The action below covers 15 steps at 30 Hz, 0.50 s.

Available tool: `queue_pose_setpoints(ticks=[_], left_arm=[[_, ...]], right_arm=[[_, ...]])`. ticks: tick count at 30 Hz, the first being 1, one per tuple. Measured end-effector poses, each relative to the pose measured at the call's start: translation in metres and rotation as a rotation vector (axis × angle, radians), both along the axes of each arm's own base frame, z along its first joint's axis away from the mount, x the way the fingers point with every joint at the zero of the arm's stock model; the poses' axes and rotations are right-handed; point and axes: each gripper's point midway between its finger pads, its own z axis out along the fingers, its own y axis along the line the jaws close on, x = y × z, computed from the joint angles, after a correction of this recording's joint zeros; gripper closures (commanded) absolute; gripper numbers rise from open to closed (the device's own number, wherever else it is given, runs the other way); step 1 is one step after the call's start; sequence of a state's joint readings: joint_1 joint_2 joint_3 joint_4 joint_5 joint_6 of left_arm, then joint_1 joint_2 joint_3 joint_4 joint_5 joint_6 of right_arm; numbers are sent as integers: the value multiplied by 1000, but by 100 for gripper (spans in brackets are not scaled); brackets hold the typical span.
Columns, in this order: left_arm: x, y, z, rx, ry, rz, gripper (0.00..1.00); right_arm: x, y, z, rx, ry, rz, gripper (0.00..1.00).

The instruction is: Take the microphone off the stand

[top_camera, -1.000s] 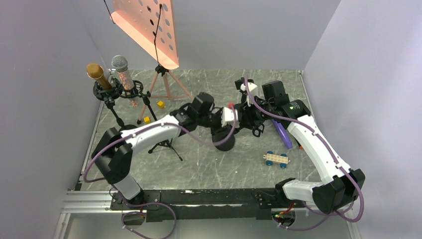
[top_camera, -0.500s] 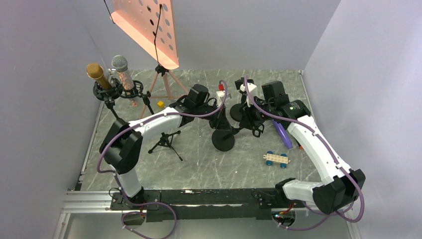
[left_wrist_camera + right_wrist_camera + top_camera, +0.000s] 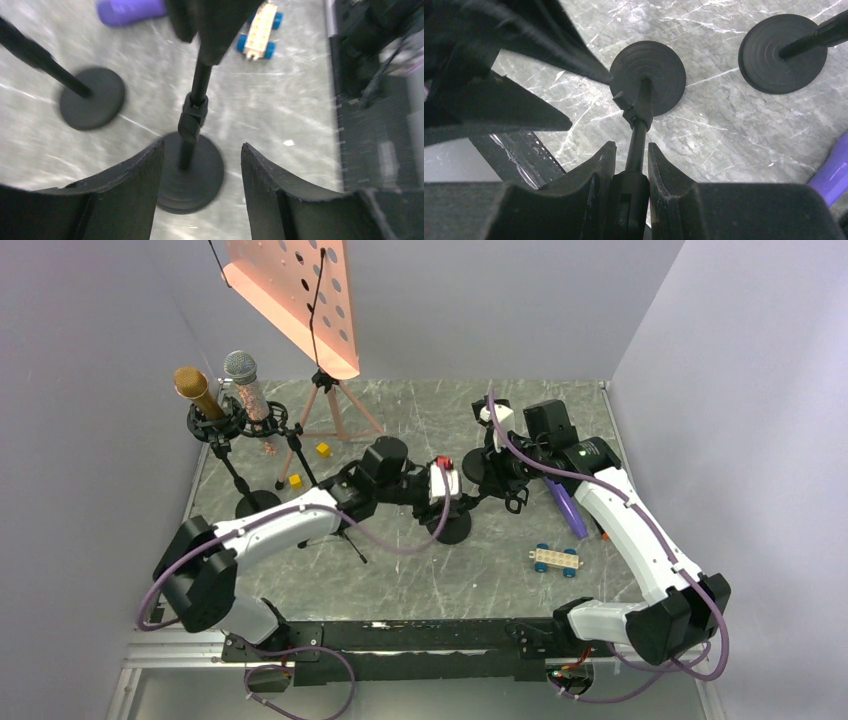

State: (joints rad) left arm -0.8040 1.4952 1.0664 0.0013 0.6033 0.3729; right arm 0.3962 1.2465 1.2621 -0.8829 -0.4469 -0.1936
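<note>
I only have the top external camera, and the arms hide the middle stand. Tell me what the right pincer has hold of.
Observer: On its wrist camera, the right pincer is shut on the stand pole, above the round base.
Operator: Now report the left pincer.
Observer: Its wrist camera shows the left pincer open, with nothing between the fingers. The round base lies below the gap.
Operator: Tell me what sits on top of that pole.
Observer: Cannot tell. A dark shape at the top of the left wrist view covers the pole's upper end, and that picture is blurred.
</note>
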Motion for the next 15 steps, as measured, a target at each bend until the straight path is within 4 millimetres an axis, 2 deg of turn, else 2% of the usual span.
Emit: queue_pose_setpoints(ticks=[2, 4, 8, 10, 12, 15], left_arm=[[-2, -1, 4, -8, -185, -46, 35], [-2, 0, -1, -8, -344, -83, 35], [12, 5, -30, 59, -576, -123, 37], [21, 3, -37, 88, -656, -144, 38], [25, 1, -36, 94, -723, -160, 39], [28, -4, -23, 79, -835, -176, 40]], right_arm=[[2, 1, 0, 0, 6, 0, 100], [3, 2, 0, -2, 12, -1, 100], [4, 2, 0, -2, 15, -1, 100], [4, 2, 0, -2, 16, -2, 100], [4, 2, 0, -2, 16, -2, 100], [4, 2, 0, -1, 17, -4, 100]])
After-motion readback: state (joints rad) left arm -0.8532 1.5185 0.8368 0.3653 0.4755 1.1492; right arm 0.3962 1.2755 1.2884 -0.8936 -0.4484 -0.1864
